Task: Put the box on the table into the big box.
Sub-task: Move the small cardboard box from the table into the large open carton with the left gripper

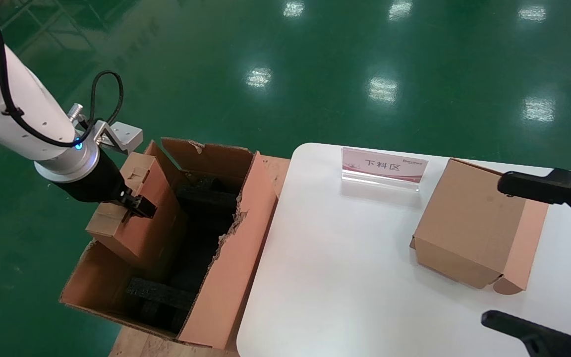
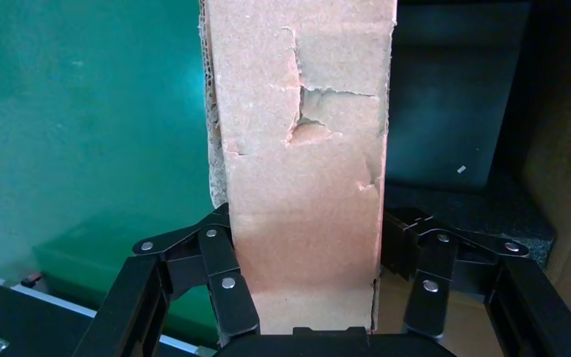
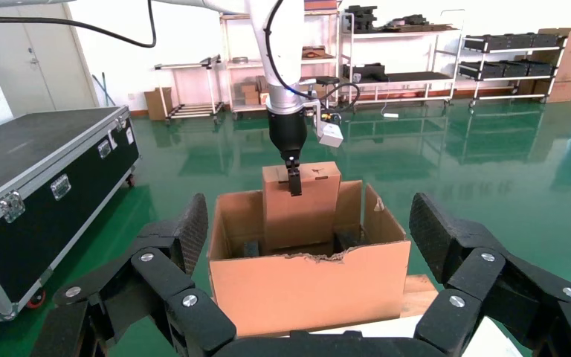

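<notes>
The right gripper (image 1: 538,258) hangs wide open over the table (image 1: 345,277), close to a wider brown box (image 1: 474,233). Farther off, the left gripper (image 1: 137,206) is clamped on the box (image 1: 139,213), held partly inside the big box (image 1: 236,248). Released here, it could land tilted on the black foam blocks (image 1: 159,292) or catch the ragged wall.

table sign (image 1: 383,166) reading "下料区"
</notes>
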